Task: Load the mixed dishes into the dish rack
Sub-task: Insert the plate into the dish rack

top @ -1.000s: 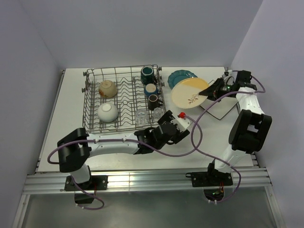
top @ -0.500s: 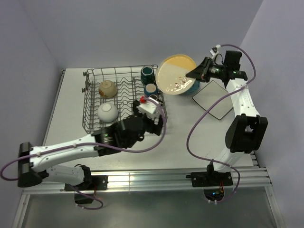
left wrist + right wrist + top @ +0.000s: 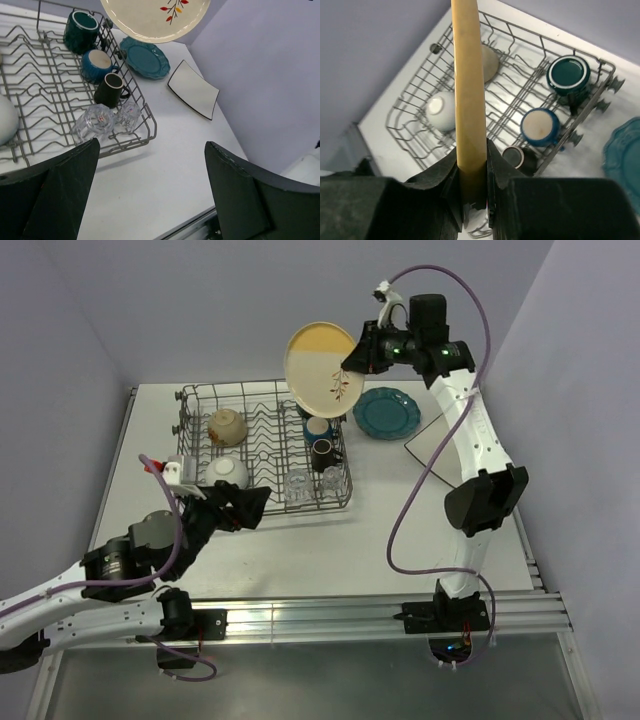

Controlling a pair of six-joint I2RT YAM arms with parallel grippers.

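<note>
My right gripper is shut on the rim of the yellow-cream plate, which hangs upright in the air over the right end of the dish rack. In the right wrist view the plate shows edge-on between the fingers, above the rack. Two bowls, mugs and two glasses sit in the rack. The teal plate and white square plate lie on the table to its right. My left gripper is open and empty at the rack's front.
A purple cable loops from the right arm down over the table's right side. Walls close in the table at the back and on both sides. The table's near edge with its metal rail runs just behind the left arm.
The right arm lifted the yellow-cream plate off the table and swung it left, up over the rack. The left arm drew back to the left along the rack's front.
</note>
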